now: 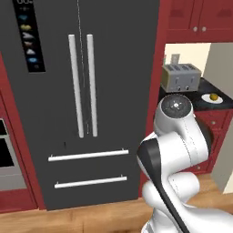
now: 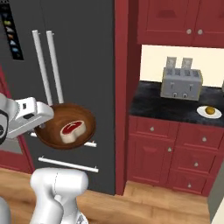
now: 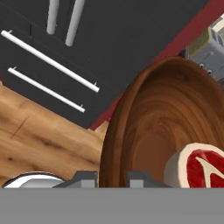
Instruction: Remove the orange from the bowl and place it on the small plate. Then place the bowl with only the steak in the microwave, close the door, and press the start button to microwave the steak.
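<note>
My round shallow brown wooden bowl (image 2: 65, 126) hangs in the air in front of the dark grey fridge (image 1: 82, 91), carried at its rim. My tool (image 3: 111, 177) is clamped on that rim, fingertips (image 3: 85, 177) pinching the near edge; from the tool the bowl stretches forward and to the right in the hand view. One raw red steak with a white fat rim (image 2: 72, 130) lies inside, toward the far side from the grip. One small yellow-orange orange (image 2: 210, 110) sits on the one small white plate (image 2: 202, 112) on the black desk (image 2: 153, 103), beside one silver toaster (image 2: 181, 83), well apart from the bowl. Orange step looks done. I'd judge the bowl must stay level while I carry it to the microwave.
</note>
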